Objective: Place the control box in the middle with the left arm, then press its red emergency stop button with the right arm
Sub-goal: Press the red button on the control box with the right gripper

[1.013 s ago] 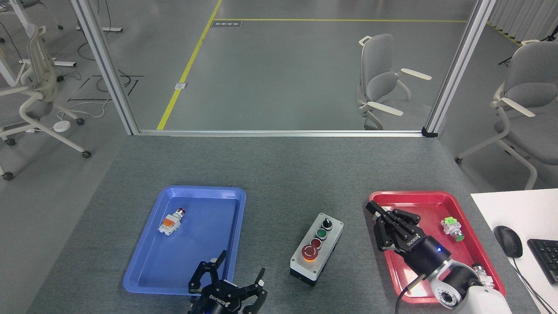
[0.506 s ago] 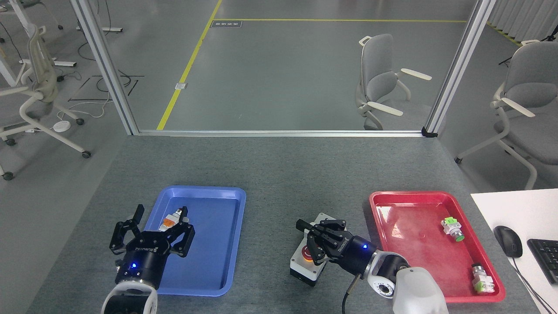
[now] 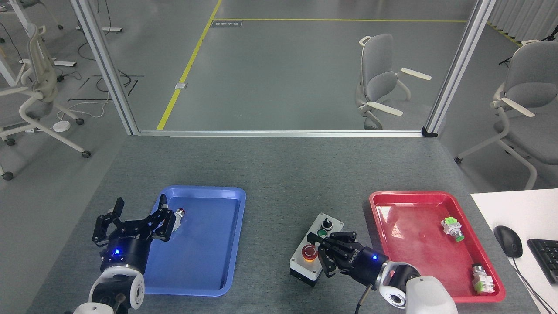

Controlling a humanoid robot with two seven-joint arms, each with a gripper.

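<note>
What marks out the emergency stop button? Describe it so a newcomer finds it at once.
Between the blue tray and the red tray an oblong control box stands on the grey tabletop. The emergency stop button sits at its near end, beside the right gripper: the largest, a red mushroom head on a yellow ring.

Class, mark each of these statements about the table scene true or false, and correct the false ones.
1. The control box sits on the bare tabletop between the two trays. True.
2. The left hand is shut around the control box. False: it is open, at the blue tray's left edge, far from the box.
3. The red tray holds two small push-buttons with green parts. True.
4. The right hand is above the red tray. False: it is at the control box, beside the emergency stop button.
5. The emergency stop button is at the box's far end. False: it is at the near end.
</note>
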